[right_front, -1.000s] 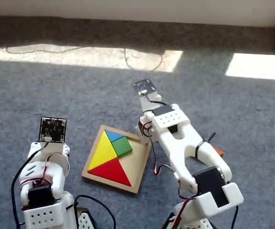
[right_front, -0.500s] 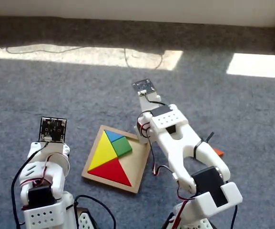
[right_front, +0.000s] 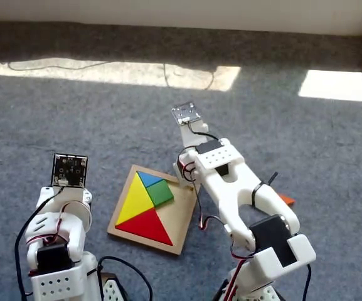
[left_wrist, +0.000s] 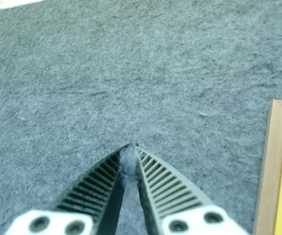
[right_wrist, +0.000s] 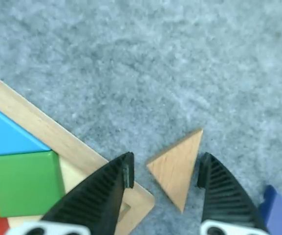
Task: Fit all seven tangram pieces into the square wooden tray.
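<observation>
- One wooden tray [right_front: 182,213].
- Four pieces inside it: yellow piece [right_front: 134,199], blue piece [right_front: 149,179], green piece [right_front: 161,192], red piece [right_front: 148,224].
- Three loose pieces: wooden triangle [right_wrist: 178,165], dark blue piece [right_wrist: 280,213], and an orange piece [right_front: 286,199], mostly hidden, so perhaps something else.
- Two arms: left arm [right_front: 58,232], right arm [right_front: 237,188].

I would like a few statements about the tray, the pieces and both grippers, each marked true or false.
1. The right gripper stands open around the wooden triangle. True.
2. The wooden triangle lies inside the tray. False: it lies on the carpet, just outside the tray's corner.
3. The left gripper holds a yellow piece. False: it is shut on nothing, over the carpet.
4. The green piece sits in the tray, touching the blue piece. True.
</observation>
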{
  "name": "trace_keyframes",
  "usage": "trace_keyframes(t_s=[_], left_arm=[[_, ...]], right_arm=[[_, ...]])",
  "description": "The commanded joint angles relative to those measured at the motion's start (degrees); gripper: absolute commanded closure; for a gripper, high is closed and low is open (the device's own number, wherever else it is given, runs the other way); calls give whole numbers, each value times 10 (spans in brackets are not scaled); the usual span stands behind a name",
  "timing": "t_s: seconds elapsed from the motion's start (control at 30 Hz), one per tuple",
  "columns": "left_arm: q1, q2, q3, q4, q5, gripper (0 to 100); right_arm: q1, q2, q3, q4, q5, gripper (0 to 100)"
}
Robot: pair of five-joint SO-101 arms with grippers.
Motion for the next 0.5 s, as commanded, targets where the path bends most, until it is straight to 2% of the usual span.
trace_keyframes(t_s=[0.0, 0.23, 0.47], left_arm=[[-7, -23, -27, -1, 0, 989], [-7, -23, -27, 0, 0, 989], [-7, -23, -27, 0, 0, 989]], right_arm=[[-8, 17, -17, -4, -4, 783], [-8, 53, -22, -3, 0, 887], [0, 52, -22, 22, 1, 893]])
